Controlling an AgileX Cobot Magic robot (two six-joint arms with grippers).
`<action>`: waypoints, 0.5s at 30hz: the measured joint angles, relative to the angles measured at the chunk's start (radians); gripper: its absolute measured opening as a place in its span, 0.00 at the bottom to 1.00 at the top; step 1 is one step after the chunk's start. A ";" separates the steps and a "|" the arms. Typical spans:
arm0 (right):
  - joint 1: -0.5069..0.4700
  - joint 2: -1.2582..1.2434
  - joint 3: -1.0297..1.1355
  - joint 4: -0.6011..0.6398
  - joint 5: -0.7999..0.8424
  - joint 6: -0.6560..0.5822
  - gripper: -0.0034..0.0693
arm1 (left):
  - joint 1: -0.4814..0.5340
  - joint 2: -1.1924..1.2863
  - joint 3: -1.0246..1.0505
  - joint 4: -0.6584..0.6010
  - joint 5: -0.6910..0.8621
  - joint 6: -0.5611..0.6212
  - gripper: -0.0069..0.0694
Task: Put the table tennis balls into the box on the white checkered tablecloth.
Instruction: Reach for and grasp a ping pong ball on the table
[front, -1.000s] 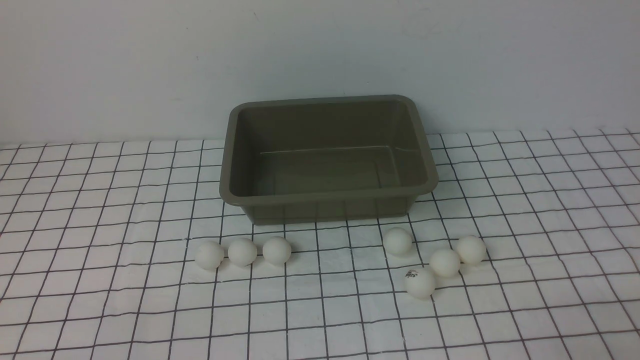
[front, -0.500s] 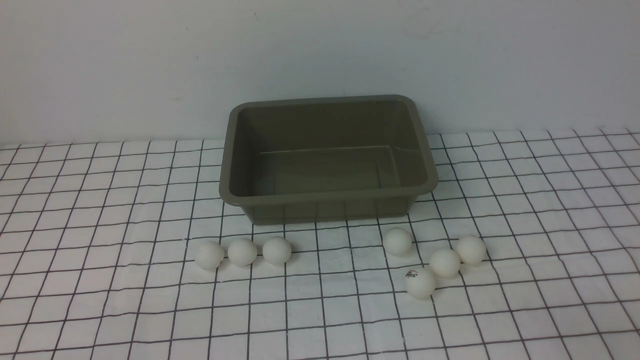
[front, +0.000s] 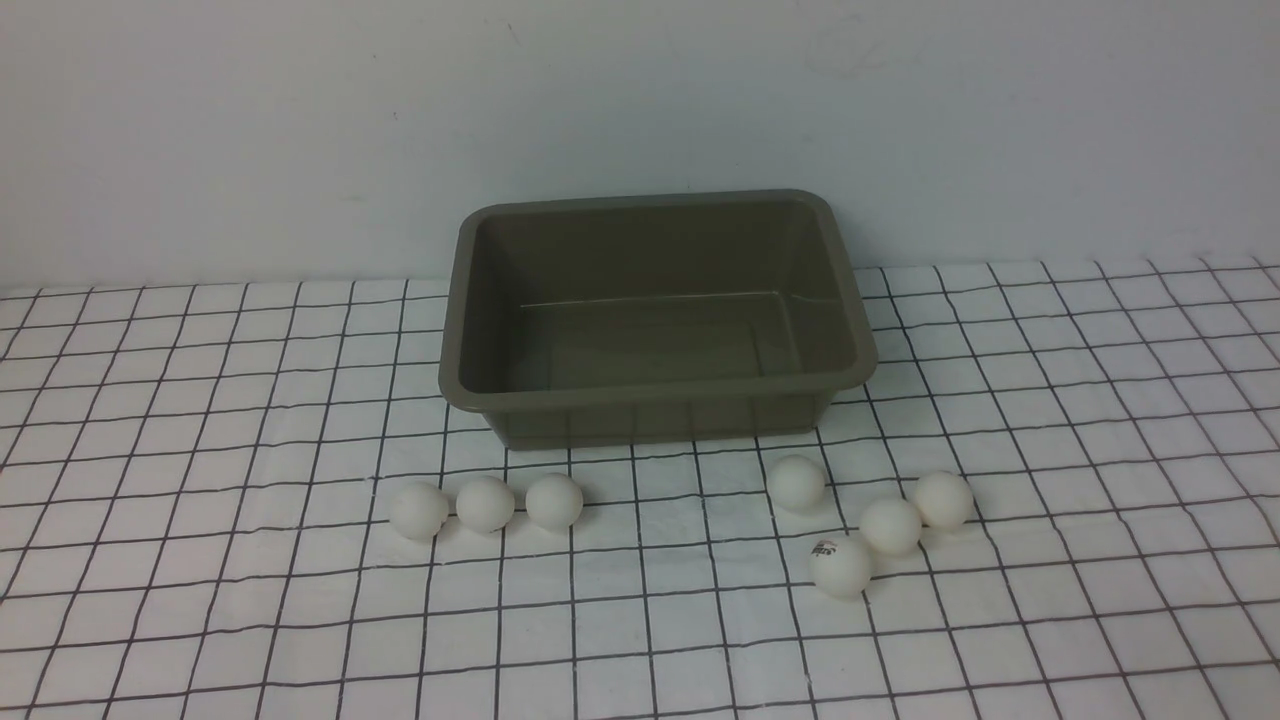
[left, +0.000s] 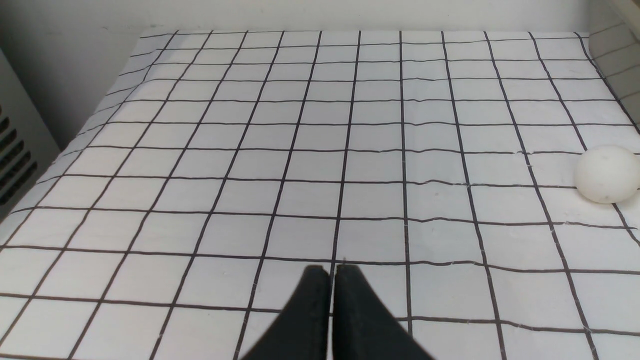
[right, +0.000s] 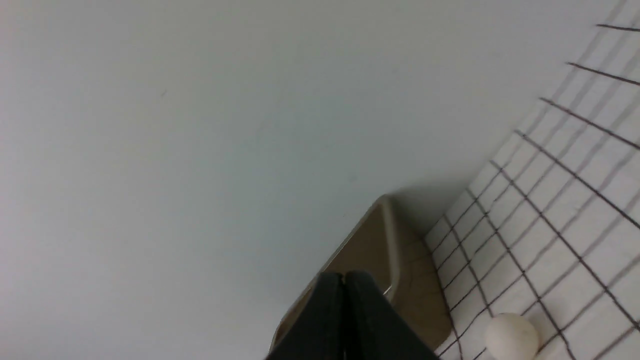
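Note:
The olive-brown box (front: 655, 400) stands empty at the back middle of the white checkered tablecloth (front: 200, 600). Several white table tennis balls lie in front of it: a row of three at the left (front: 485, 503) and a looser group at the right (front: 890, 525), one with a dark logo (front: 840, 565). Neither arm shows in the front view. My left gripper (left: 332, 272) is shut over bare cloth, a ball (left: 606, 174) off to one side. My right gripper (right: 344, 277) is shut and empty, with the box (right: 400, 265) and a ball (right: 511, 336) beyond it.
A plain pale wall (front: 640, 100) rises right behind the box. In the left wrist view the cloth drops off at the table's edge, beside a grey vented panel (left: 15, 150).

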 joint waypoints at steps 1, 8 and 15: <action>0.002 0.000 -0.036 -0.005 0.047 -0.051 0.02 | 0.000 0.000 0.000 0.000 0.000 0.000 0.08; 0.005 0.095 -0.236 -0.023 0.268 -0.296 0.02 | 0.000 0.000 0.000 0.000 0.000 0.000 0.08; 0.005 0.517 -0.457 -0.296 0.594 -0.413 0.03 | 0.000 0.000 0.000 0.000 0.000 0.000 0.08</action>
